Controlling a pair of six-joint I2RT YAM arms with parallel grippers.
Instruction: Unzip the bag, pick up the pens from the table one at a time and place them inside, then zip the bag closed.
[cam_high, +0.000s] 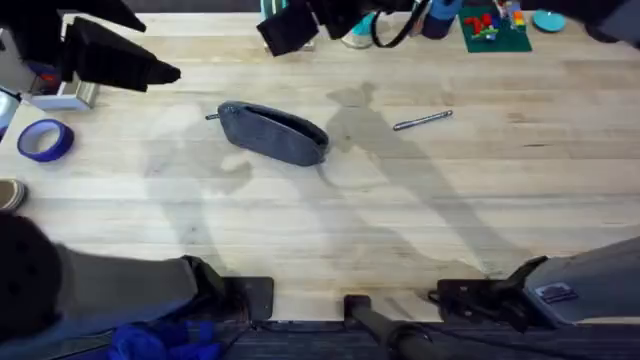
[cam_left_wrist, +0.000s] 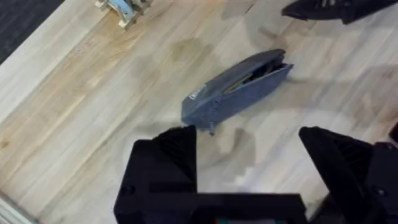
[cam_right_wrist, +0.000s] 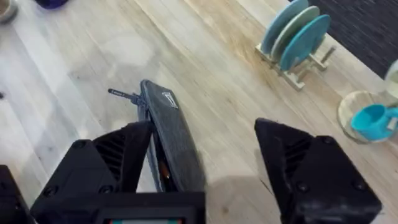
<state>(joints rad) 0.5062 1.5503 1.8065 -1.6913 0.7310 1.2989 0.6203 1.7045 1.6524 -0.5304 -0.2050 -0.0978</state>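
The blue-grey bag (cam_high: 272, 132) lies slantwise on the light wooden table (cam_high: 330, 230), its pull tab (cam_high: 213, 116) at the left end. In the left wrist view the bag (cam_left_wrist: 239, 90) shows its zipper slit parted along the top. The silver pen (cam_high: 423, 121) lies on the wood to the bag's right. My left gripper (cam_high: 160, 72) hangs high at the upper left, open (cam_left_wrist: 249, 140), with the bag beyond its fingers. My right gripper (cam_high: 280, 35) hovers at the top centre, open (cam_right_wrist: 208, 127), above the bag (cam_right_wrist: 171, 134), whose pull tab (cam_right_wrist: 121, 94) points away.
A blue tape roll (cam_high: 45, 140) sits at the left edge. A green board with small toys (cam_high: 495, 30) is at the back right. A wooden rack with teal plates (cam_right_wrist: 295, 37) and a blue cup (cam_right_wrist: 373, 118) on a round wooden saucer stand at the far side.
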